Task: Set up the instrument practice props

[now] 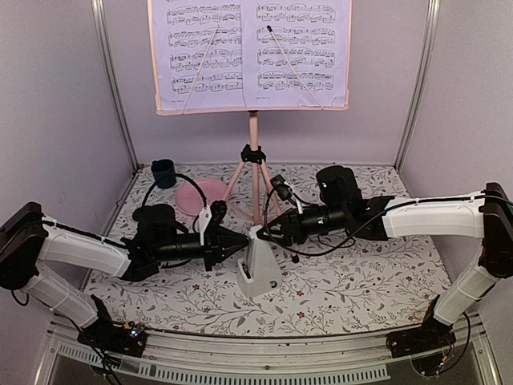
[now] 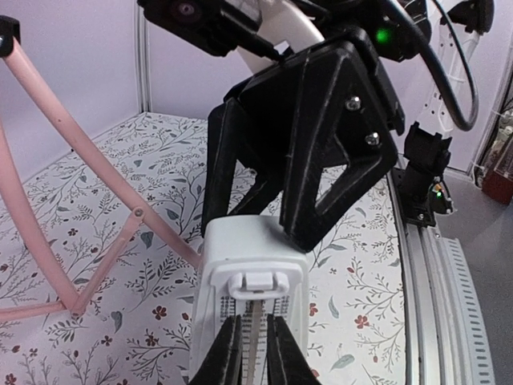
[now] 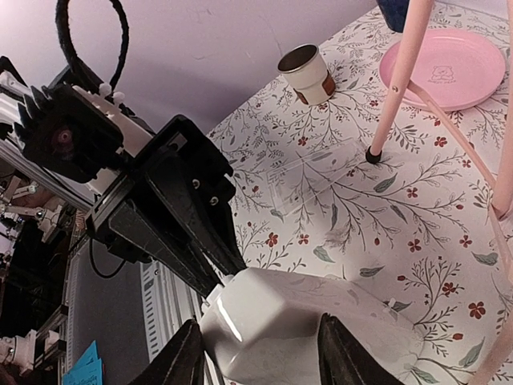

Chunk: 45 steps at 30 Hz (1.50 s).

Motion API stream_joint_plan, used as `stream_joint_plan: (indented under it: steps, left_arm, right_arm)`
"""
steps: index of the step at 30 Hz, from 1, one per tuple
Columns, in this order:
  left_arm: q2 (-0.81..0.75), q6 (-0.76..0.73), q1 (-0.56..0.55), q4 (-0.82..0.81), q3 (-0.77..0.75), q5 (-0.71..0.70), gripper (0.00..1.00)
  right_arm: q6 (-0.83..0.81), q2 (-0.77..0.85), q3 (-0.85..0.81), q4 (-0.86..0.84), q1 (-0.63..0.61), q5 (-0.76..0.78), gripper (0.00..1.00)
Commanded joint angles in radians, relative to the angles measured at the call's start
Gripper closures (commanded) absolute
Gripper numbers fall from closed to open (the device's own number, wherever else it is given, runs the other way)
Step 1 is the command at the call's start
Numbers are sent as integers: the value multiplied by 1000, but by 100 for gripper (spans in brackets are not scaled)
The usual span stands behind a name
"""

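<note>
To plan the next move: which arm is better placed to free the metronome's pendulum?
Probably left. The left end effector has its fingers parted around the thin pendulum at the front of the metronome, while the right end effector clamps its white body and can only steady it.

The left arm [image 1: 80, 253] and right arm [image 1: 433, 216] wear white shells and black wrist sections. The left gripper [image 1: 244, 241] and right gripper [image 1: 261, 233] are black with tapering triangular fingers. Black cables [image 2: 449, 72] loop along the wrists, silver screw heads [image 2: 353, 102] stud the right gripper, and a green light [image 2: 385, 34] glows above it.
</note>
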<state>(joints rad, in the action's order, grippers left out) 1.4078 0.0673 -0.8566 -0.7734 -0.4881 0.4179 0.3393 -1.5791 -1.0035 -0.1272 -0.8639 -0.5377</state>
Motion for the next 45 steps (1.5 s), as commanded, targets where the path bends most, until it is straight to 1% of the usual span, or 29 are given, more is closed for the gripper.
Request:
stream_joint_plan:
  steps: [1, 13, 24, 27, 33, 38, 45]
  left_arm:
    - [25, -2, -15, -30, -37, 29, 87]
    - [57, -24, -32, -8, -70, 76, 92]
    - [0, -28, -43, -13, -6, 60, 93]
    - [-29, -30, -43, -12, 20, 27, 89]
    - [-59, -53, -45, 12, 29, 11, 73]
    - [-51, -78, -66, 21, 14, 6, 70]
    - [-55, -129, -139, 77, -5, 0, 59]
  right_arm:
    - [-5, -19, -23, 7, -3, 12, 52]
    - [-8, -15, -18, 9, -4, 23, 58]
    - [-9, -15, -18, 13, -4, 25, 59]
    - [-10, -15, -17, 15, -4, 21, 59]
    - [-11, -18, -18, 12, -3, 20, 59]
    - [-12, -18, -17, 13, -3, 23, 59]
    - [-8, -15, -14, 14, -3, 34, 59]
